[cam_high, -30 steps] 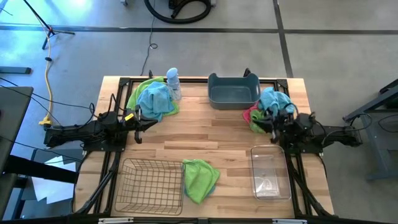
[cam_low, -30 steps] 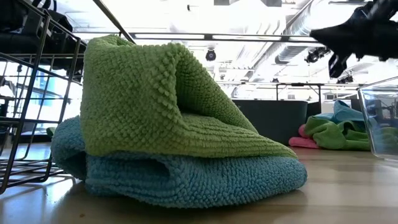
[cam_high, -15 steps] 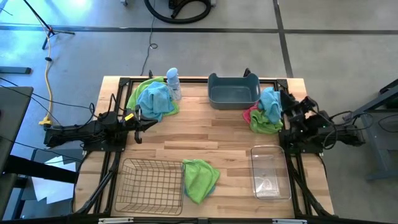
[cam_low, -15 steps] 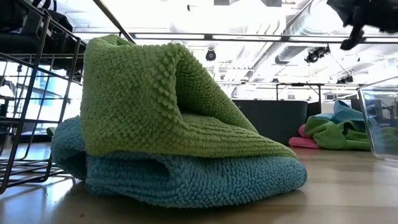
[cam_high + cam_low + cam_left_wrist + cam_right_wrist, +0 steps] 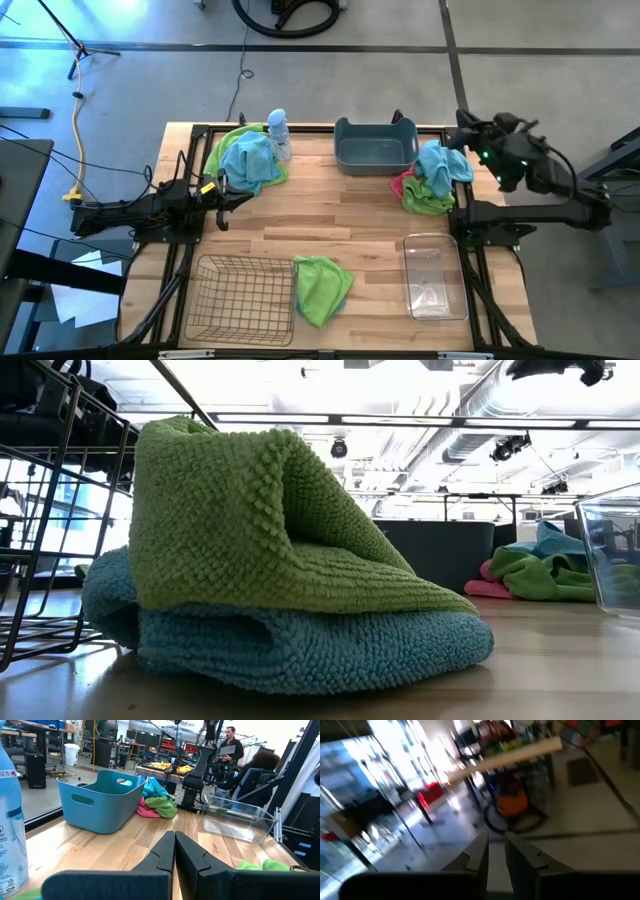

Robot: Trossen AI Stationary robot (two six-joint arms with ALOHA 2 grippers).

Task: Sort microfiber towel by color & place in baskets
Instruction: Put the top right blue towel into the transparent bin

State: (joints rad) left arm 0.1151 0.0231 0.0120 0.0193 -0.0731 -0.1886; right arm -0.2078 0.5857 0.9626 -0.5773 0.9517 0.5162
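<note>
Your right gripper [image 5: 465,130] hangs high over the far right corner of the table [image 5: 350,215], its two fingers a narrow slit apart with nothing between them. In its own wrist view, the right gripper [image 5: 495,842] looks out at the room rather than at any cloth.

Just near and slightly left of that claw, and below it, lies the right-hand heap. A blue towel [image 5: 440,163] sits on top, with a green towel [image 5: 424,198] under its near edge and a pink towel [image 5: 401,183] peeking out on the left. The heap's long axis runs from far to near, the blue end pointing at the far edge. This arm is much the nearer to it, so the coming move looks like a drop down and toward you onto the blue cloth.

The blue-grey tub [image 5: 375,157] stands just left of the heap, almost touching the pink towel, its long side running left to right. The clear bin [image 5: 433,290] waits near the heap, at the table's near right, its long side running far to near. The wire basket [image 5: 240,298] is at the near left, empty as far as can be seen. A folded green-over-blue towel pair [image 5: 322,288] lies just beside it on the right.

Your left gripper [image 5: 222,190] waits low at the left edge, clenched on nothing. Just beyond it is a second heap [image 5: 248,160] of blue on green, with a spray bottle [image 5: 278,135] at the heap's right side.
</note>
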